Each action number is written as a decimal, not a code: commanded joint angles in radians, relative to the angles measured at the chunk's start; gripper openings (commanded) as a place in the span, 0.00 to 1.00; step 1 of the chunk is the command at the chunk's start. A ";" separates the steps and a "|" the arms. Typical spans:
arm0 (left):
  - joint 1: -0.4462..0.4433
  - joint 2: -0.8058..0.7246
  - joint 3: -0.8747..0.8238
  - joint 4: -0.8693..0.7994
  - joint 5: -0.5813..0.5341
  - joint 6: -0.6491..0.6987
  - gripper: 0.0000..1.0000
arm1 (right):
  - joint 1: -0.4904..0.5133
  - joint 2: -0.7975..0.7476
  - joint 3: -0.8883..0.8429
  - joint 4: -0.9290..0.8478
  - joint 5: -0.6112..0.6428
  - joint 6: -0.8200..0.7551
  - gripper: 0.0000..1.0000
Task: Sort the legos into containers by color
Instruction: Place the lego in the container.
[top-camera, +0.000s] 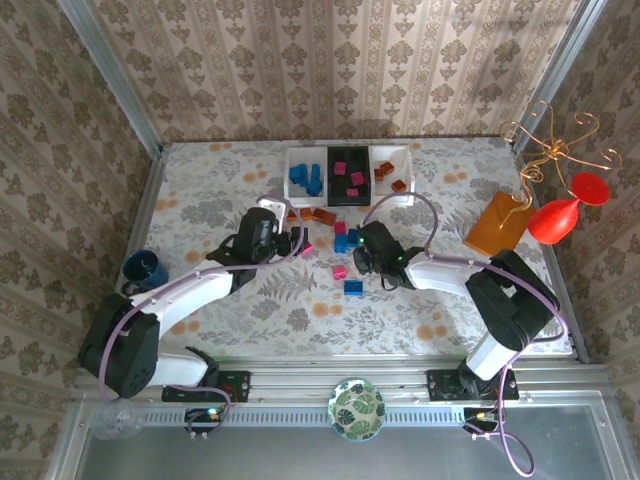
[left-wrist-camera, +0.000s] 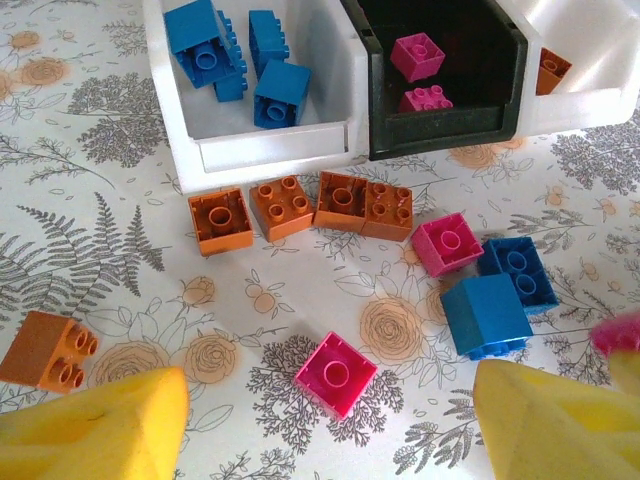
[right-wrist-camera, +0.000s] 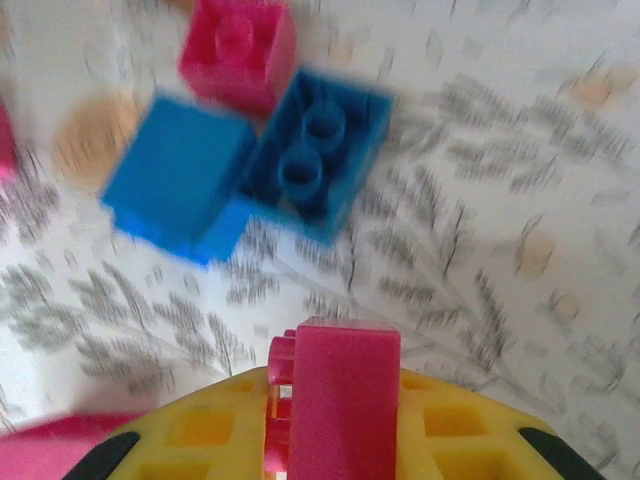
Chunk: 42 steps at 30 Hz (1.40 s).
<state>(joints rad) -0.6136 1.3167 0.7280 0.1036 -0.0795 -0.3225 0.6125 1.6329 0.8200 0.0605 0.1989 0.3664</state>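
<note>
Your right pincer (right-wrist-camera: 335, 445) is gripping a magenta brick (right-wrist-camera: 340, 395) edge-on between its yellow pads (right-wrist-camera: 450, 420), over the table (right-wrist-camera: 520, 200) near its middle. As I judge it, you are carrying that brick to the black tray (left-wrist-camera: 445, 128). That tray is sitting at the far edge of the table between the two white trays and is already holding magenta pieces.

Be lifting before you are travelling. Two blue bricks (right-wrist-camera: 180, 180) and another pink one (right-wrist-camera: 240, 50) are lying directly ahead, pressed together, and a low pass is risking a knock. Be lowering the brick inside the black walls before you are letting go, because the left white tray (left-wrist-camera: 275, 150), holding the blue pieces, is standing right against it.

Your left pincer (left-wrist-camera: 330, 430) is standing wide and empty over a loose magenta brick (left-wrist-camera: 335, 372). If both arms are heading for the one tray, I would be sending them in turn.

Some things are proving hard to read. The right wrist view is smearing, so I am not making out how deeply the pads are biting. The left fingers are running off the bottom of their view. The right white tray (left-wrist-camera: 585, 105) is being cut off at the edge, showing just one brown-orange brick (left-wrist-camera: 552, 70).
</note>
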 joint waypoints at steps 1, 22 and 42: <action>0.008 -0.045 -0.018 0.018 0.004 -0.037 0.76 | -0.048 -0.020 0.094 0.099 -0.020 0.003 0.24; 0.012 -0.094 -0.058 -0.092 0.033 -0.054 0.79 | -0.232 0.462 0.819 -0.054 -0.220 0.000 0.51; 0.023 0.413 0.137 -0.047 0.102 0.103 0.80 | -0.237 -0.235 0.029 0.060 -0.224 -0.008 0.74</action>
<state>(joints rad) -0.5892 1.7081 0.8280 0.0536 0.0162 -0.2584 0.3801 1.4334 0.8650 0.1200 -0.0559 0.3668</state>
